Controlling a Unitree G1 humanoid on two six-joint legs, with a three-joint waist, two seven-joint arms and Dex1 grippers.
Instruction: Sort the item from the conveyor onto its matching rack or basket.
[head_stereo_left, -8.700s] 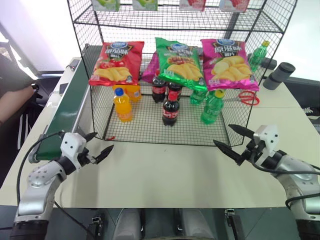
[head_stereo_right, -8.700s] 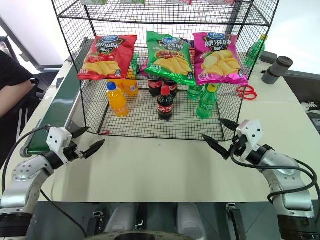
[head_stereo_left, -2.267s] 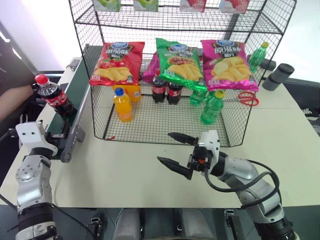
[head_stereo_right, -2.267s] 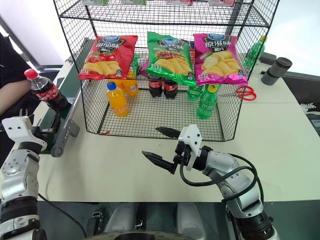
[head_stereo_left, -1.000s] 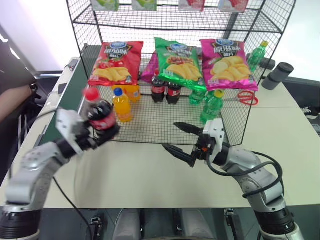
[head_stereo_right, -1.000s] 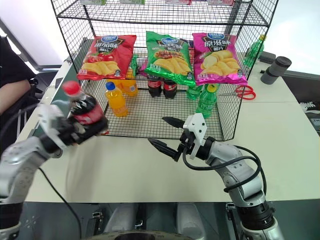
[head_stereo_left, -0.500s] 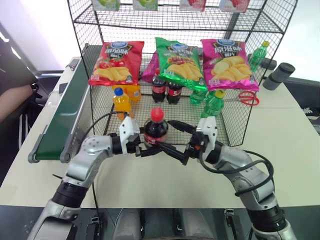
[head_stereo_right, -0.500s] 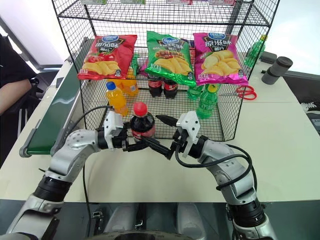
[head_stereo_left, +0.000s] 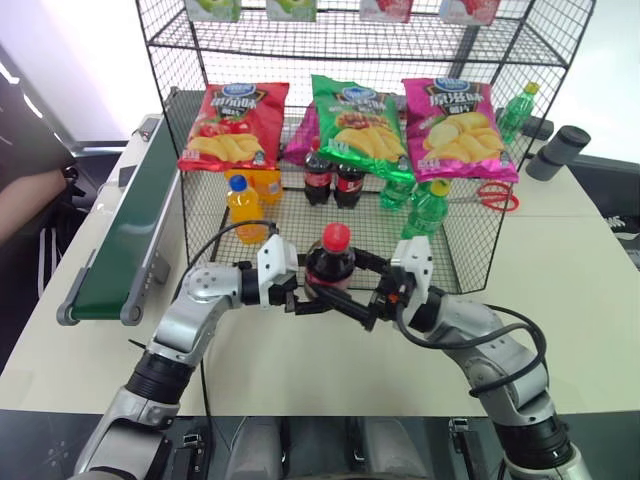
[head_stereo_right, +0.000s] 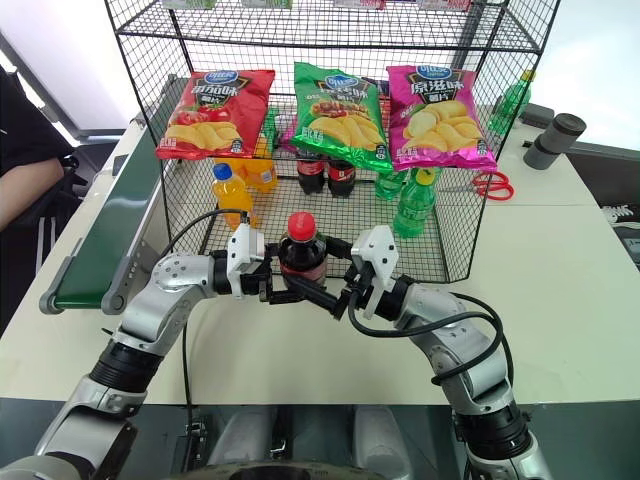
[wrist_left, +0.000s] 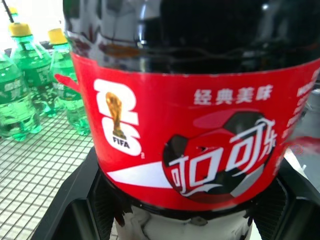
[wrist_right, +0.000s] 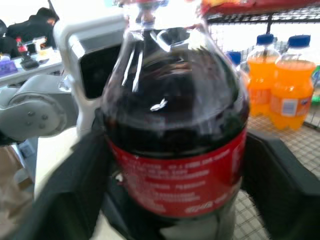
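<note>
Cola bottle (head_stereo_left: 330, 268) sits upright between both tools above the bench (head_stereo_left: 560, 260), just short of the rack (head_stereo_left: 350, 140). The left tool (head_stereo_left: 308, 300) clamps its lower body; the right tool (head_stereo_left: 360, 308) is closing on the opposite side, probably a handover so the nearer arm can shelve it.

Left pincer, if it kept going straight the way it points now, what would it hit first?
The left pincer already grips the cola bottle; straight beyond it, probably the right pincer on the bottle's far side.
</note>
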